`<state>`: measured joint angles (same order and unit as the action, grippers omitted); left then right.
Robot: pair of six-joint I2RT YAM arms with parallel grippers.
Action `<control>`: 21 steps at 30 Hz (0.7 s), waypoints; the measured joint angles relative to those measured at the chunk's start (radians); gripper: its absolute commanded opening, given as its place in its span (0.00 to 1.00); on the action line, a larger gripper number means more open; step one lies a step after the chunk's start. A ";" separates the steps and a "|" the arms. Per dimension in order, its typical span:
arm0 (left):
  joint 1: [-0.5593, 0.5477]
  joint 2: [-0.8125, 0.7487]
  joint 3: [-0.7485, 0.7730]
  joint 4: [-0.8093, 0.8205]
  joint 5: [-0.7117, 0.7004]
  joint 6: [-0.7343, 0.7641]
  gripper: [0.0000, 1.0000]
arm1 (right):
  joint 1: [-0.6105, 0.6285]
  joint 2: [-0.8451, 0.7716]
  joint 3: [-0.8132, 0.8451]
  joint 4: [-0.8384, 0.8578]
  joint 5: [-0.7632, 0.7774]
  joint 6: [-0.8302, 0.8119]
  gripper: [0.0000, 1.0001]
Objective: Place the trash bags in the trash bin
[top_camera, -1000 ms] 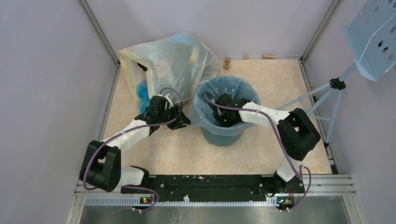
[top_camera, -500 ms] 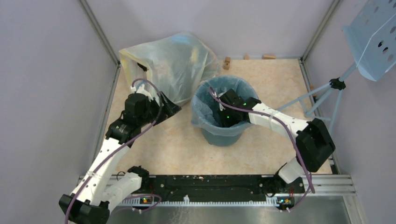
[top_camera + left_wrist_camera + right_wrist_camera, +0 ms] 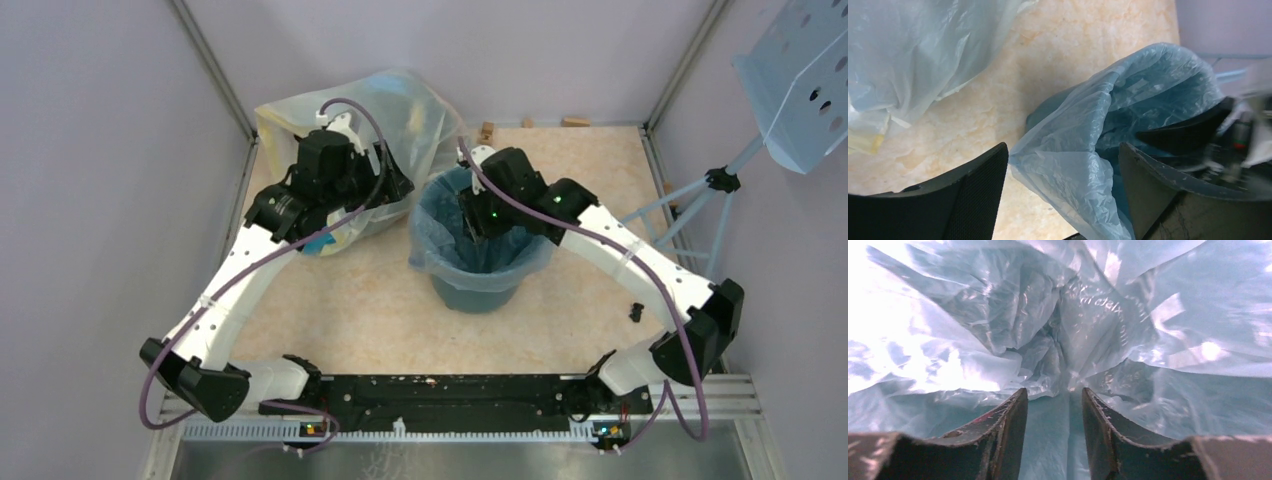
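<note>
Thin pale-blue plastic liner (image 3: pixel 1083 150) in round teal bin (image 3: pixel 480 288): limp, slippery; pinch rim fold. Left fingers (image 3: pixel 973 195) wide apart, right fingers (image 3: pixel 1008 435) slightly.

Left gripper (image 3: pixel 1063 150) low in frame, jaws wide apart — beyond them the pale-blue trash bag (image 3: pixel 1158 85) drapes over the trash bin (image 3: pixel 1048 107); yellowish bag (image 3: pixel 923 50) at upper left.

Only marking found: a faint line of lettering on the trash bag (image 3: pixel 1104 304), far inner fold, right wrist view. It appears reversed through crumpled film and is not legible. Nothing else readable.
</note>
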<state>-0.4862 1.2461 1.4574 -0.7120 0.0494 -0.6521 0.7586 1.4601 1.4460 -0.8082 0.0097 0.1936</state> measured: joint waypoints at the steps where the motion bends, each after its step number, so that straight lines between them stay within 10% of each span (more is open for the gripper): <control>1: -0.012 0.013 0.016 -0.014 -0.014 0.013 0.84 | 0.000 -0.012 0.019 -0.008 0.008 -0.005 0.49; 9: -0.085 0.148 0.150 -0.059 -0.035 0.195 0.79 | 0.000 -0.128 0.063 -0.049 0.105 -0.034 0.73; 21: -0.114 0.281 0.192 -0.059 0.024 0.340 0.54 | -0.043 -0.232 0.108 -0.076 0.374 -0.025 0.75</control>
<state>-0.6006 1.5272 1.6497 -0.7708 0.0738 -0.3126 0.7158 1.2285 1.5543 -0.8845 0.3840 0.1684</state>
